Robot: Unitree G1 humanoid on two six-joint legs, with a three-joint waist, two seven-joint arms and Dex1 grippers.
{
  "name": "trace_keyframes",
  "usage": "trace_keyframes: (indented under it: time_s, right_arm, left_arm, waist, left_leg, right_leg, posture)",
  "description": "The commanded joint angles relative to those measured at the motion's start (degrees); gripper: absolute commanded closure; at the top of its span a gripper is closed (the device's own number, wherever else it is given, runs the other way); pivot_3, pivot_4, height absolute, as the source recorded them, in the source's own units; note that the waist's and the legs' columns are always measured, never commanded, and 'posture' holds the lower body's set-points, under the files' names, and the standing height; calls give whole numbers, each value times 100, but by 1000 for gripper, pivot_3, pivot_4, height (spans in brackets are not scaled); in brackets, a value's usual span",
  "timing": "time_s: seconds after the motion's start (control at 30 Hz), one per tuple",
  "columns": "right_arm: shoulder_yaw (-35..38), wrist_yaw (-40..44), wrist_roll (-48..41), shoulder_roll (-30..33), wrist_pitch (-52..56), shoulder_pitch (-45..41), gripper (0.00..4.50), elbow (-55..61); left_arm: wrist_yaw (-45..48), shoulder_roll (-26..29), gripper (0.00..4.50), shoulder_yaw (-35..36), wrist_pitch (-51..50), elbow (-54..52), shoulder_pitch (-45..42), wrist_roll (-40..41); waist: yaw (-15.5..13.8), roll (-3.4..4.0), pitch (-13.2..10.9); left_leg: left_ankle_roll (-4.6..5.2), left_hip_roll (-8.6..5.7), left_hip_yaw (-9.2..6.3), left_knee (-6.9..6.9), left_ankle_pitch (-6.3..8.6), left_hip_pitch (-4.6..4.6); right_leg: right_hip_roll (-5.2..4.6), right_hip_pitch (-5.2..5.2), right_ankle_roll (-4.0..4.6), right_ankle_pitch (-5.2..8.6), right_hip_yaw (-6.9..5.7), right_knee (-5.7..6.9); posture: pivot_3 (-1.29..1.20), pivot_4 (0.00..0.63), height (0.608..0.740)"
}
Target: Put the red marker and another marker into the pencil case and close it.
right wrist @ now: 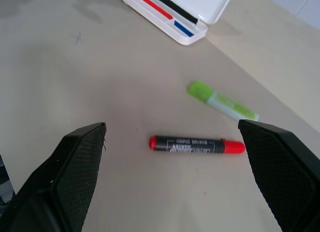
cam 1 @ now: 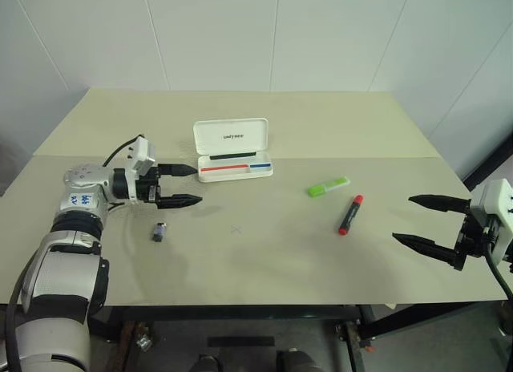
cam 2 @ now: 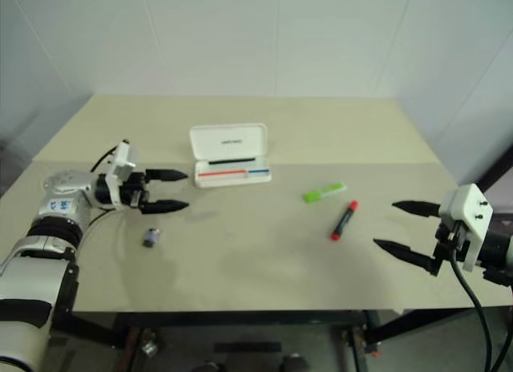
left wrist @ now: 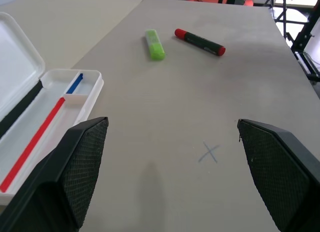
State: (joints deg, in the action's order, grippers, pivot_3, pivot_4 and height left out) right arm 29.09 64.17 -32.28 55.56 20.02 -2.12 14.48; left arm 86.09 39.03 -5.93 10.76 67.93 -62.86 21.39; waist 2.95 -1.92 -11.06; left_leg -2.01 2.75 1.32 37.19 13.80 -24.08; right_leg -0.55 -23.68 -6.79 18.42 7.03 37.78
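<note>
Above the table (cam 1: 264,260), both claws gape wide, empty.

A beige table (cam 1: 264,260) fills the scene, its top made of two sheets that meet along a straight seam running across the middle. A small dark object (cam 1: 159,232), greyish with a black end and too small to identify, lies on the near sheet toward the left side. Near the table's centre a faint pencilled cross mark (cam 1: 236,229) shows on the surface. White panelled walls (cam 1: 240,35) rise behind the table.
</note>
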Motion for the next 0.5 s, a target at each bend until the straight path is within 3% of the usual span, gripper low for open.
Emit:
trace_keyframes:
  time_s: [0.03,0.5]
  right_arm:
    - [205,-188,-175,-89,15,27,0,437]
    - [143,-720,-386,-268,286,45,0,1122]
  left_arm:
    - [641,18,62,102,70,-44,-186,-29]
    - [155,-368,62,539,296,490,-700,-711]
  waist:
    - [5,0,0]
    - [-69,0,0]
  left_leg:
    - [0,0,0,0,0,0]
    - [0,-2,0,2,0,-1]
  right_leg:
    - [0,0,0,0,1,0]
    - [0,0,-3,-2,1,-1]
  posture:
    - [0,150,740]
    - [0,150,740]
